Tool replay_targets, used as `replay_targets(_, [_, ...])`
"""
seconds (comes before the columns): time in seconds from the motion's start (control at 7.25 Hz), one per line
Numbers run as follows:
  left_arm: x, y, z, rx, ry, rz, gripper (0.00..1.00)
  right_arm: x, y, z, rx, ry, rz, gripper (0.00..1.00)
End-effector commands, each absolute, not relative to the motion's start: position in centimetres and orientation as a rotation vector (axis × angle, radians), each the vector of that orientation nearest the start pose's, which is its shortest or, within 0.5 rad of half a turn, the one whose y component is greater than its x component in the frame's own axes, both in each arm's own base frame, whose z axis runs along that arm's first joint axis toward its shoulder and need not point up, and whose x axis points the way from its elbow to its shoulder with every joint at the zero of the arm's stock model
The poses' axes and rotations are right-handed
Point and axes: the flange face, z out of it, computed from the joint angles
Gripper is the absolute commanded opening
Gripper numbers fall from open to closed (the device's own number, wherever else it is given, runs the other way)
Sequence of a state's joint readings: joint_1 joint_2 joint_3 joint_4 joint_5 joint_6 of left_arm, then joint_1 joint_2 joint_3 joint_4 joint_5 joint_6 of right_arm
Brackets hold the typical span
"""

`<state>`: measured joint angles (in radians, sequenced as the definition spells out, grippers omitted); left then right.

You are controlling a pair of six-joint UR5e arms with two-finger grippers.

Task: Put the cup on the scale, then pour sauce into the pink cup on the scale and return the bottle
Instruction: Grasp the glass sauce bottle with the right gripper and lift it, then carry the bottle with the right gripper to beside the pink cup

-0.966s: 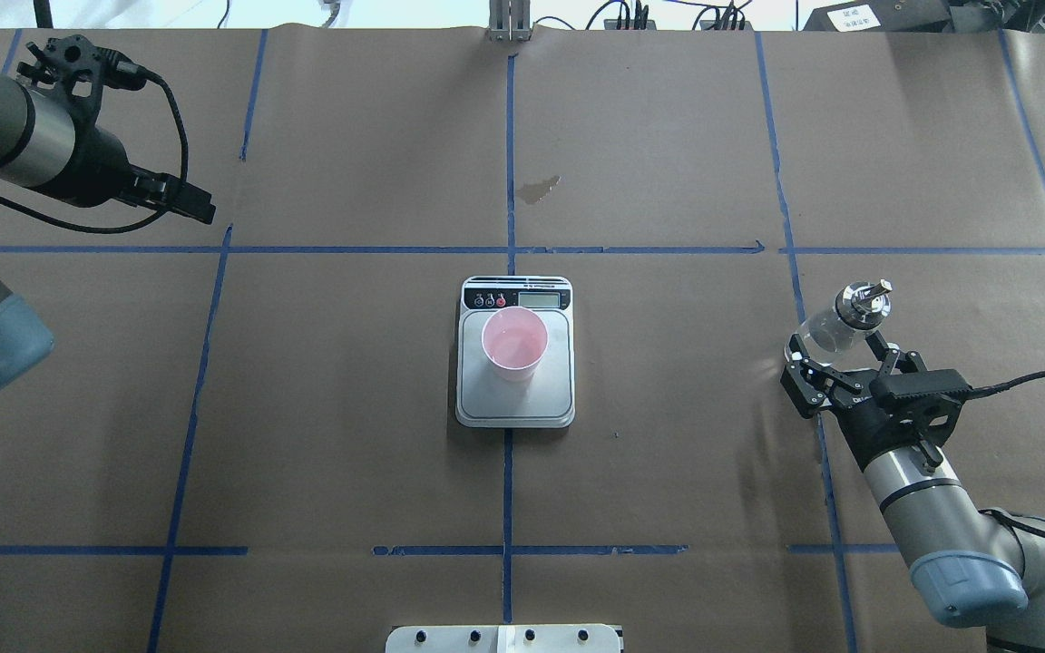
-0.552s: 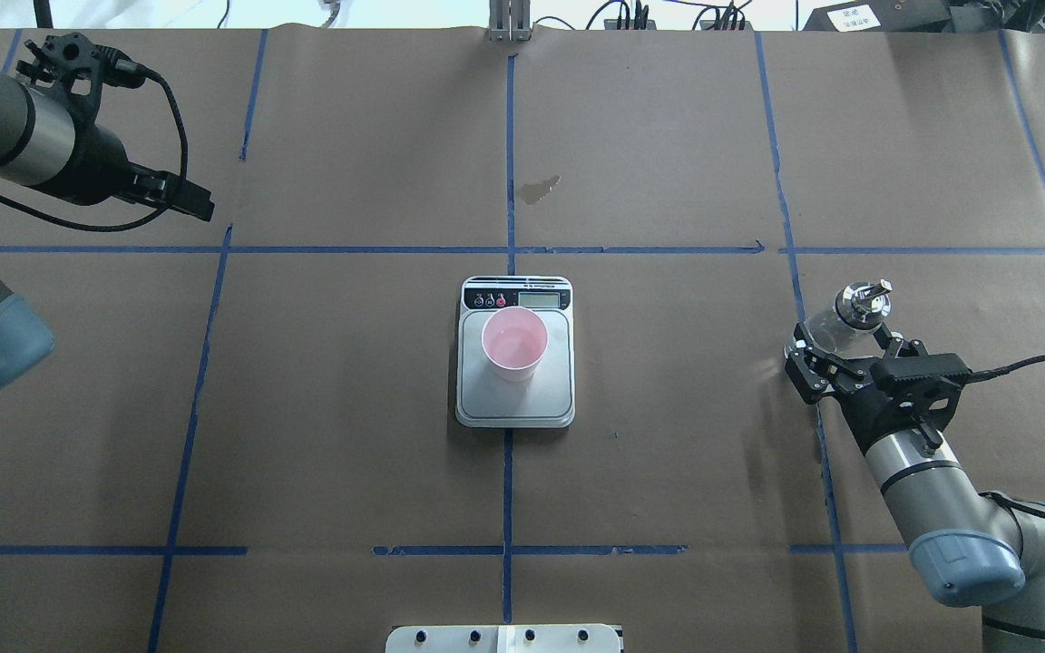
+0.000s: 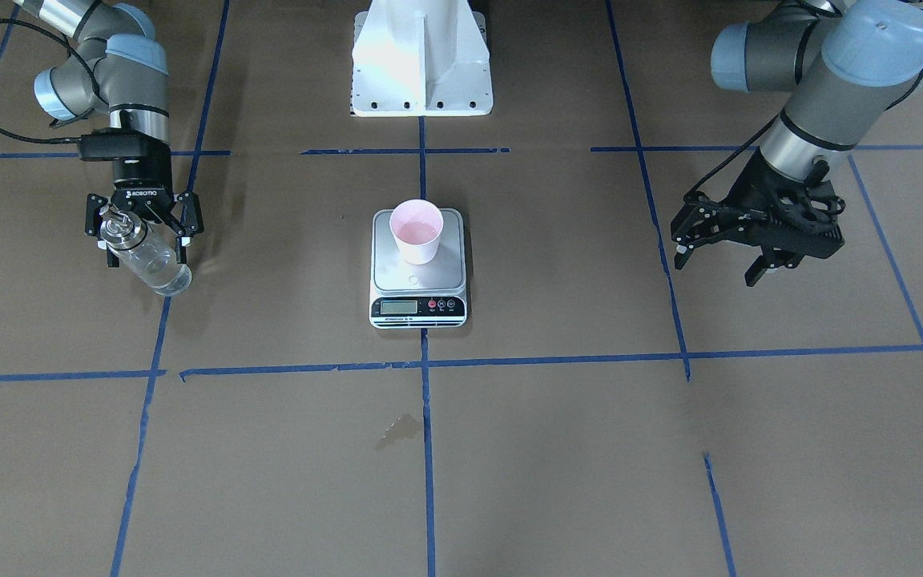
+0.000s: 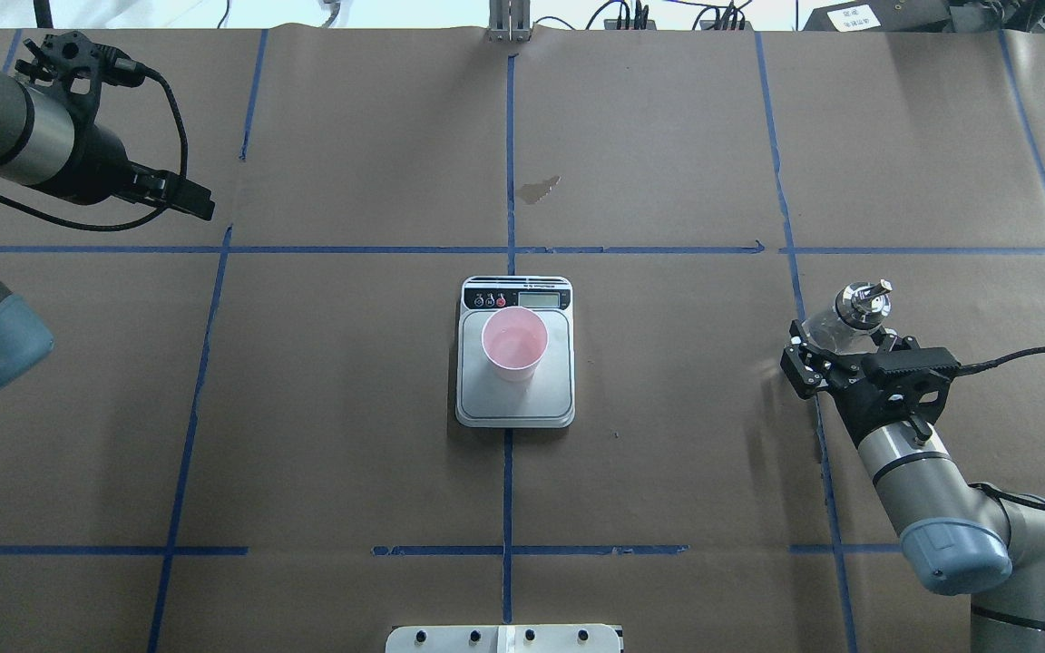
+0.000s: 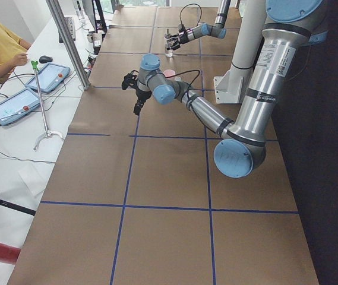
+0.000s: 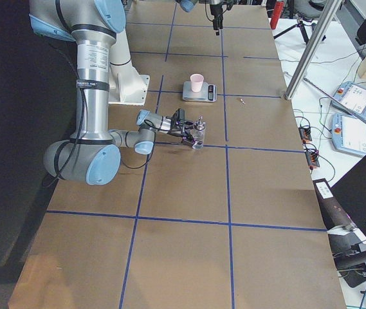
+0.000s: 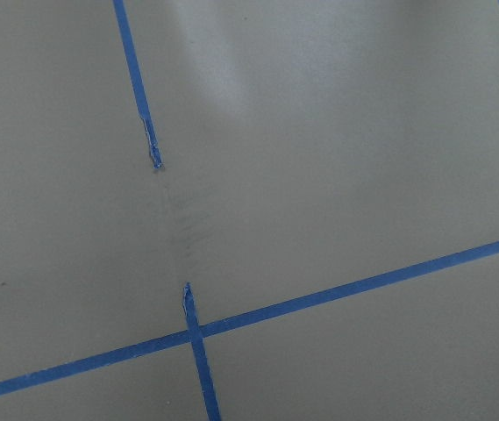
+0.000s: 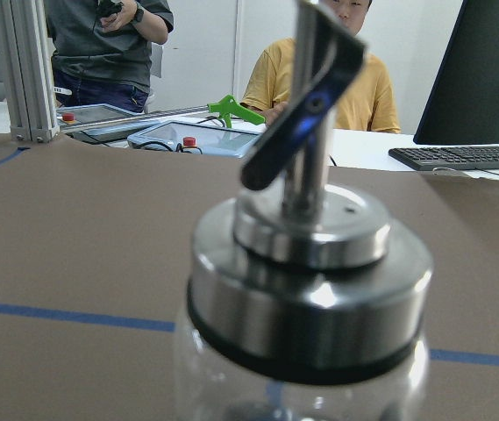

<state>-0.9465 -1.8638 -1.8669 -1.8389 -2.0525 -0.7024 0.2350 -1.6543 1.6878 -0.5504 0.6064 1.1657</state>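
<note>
Tapered pink cup (image 3: 421, 247), empty, stood on the scale's (image 3: 417, 276) flat steel platform. Cylindrical glass bottle (image 3: 159, 272) stood on the papered worktop (image 4: 668, 453) between the right pincer's (image 3: 147, 256) spread fingers; left pincer (image 3: 716, 268) spread, empty.

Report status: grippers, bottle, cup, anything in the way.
Both open: right gripper straddling the bottle, left gripper empty, off to the side. Bottle upright on the table, cup on the scale. Nothing seen in the way.

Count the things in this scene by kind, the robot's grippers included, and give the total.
pink cup: 1
digital kitchen scale: 1
glass bottle: 1
two-finger grippers: 2, left gripper and right gripper
Total: 5
</note>
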Motion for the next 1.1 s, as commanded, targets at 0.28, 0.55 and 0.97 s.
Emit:
replay_targets(0.28, [26.7, -52.0, 33.0, 0.384, 0.876, 0.128, 1.00, -38.1, -31.7, 50.2, 1.191, -0.686, 0.252, 0.03])
replay_targets(0.55, [26.4, -51.6, 33.7, 0.379, 0.870, 0.130, 1.00, -38.6, -32.6, 48.5, 1.169, -0.751, 0.211, 0.00])
replay_targets(0.97, [25.6, -50.5, 35.0, 0.372, 0.860, 0.138, 1.00, -42.1, -34.7, 44.1, 1.247, -0.565, 0.117, 0.00])
